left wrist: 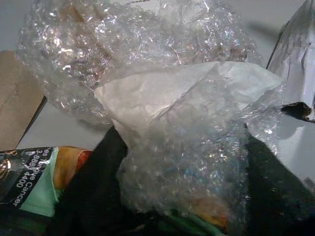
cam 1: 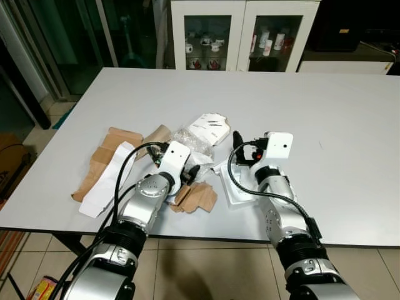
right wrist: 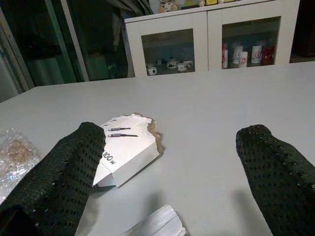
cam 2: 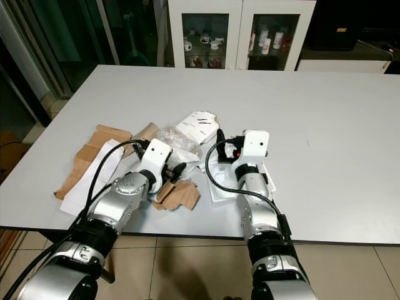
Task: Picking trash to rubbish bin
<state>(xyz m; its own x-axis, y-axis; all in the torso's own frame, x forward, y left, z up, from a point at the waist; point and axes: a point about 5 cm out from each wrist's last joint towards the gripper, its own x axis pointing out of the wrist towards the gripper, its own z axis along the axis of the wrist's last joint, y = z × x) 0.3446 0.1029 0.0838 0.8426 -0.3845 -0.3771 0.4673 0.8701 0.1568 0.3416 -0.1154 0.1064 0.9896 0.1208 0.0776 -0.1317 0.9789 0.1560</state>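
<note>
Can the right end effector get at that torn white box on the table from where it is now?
Probably yes. The right end effector is open and points at the torn white box, which lies just ahead on the table, nothing standing between them. The bubble wrap sits off to the side.

table (cam 1: 350, 156): trash pile near front-left | torn box (cam 1: 209, 128) behind bubble wrap (cam 1: 187, 139) | cabinet (cam 1: 244, 34) behind table

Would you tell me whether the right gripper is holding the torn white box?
No, the right gripper is open and empty, with the torn white box lying on the table beyond its fingers.
</note>
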